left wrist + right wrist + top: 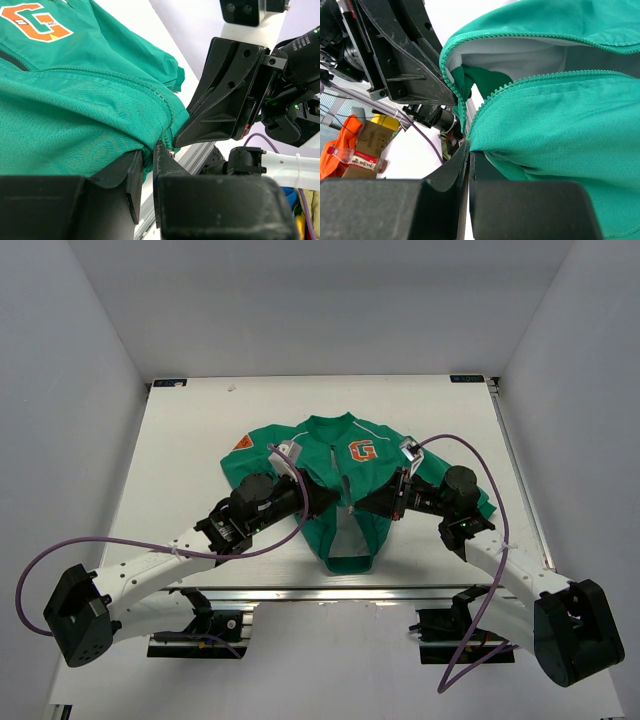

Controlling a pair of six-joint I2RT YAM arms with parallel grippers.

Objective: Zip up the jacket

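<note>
The jacket (350, 465) lies mid-surface (190, 430), collar toward the far edge. Its zip (545, 77) looks undone low down, with the teeth apart and grey lining (350, 535) showing, so the closing is still to do. The left tool (328, 502) and right tool (364, 504) each pinch a front edge about halfway down. Pale walls (60, 390) close in three sides.

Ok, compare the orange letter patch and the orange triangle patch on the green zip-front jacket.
The orange letter patch is a blocky G; the orange triangle patch is a triangle. The G sits on the chest beside the zip; the triangle sits on a sleeve. The G looks larger. Both are orange, on the green zip-front jacket.
</note>
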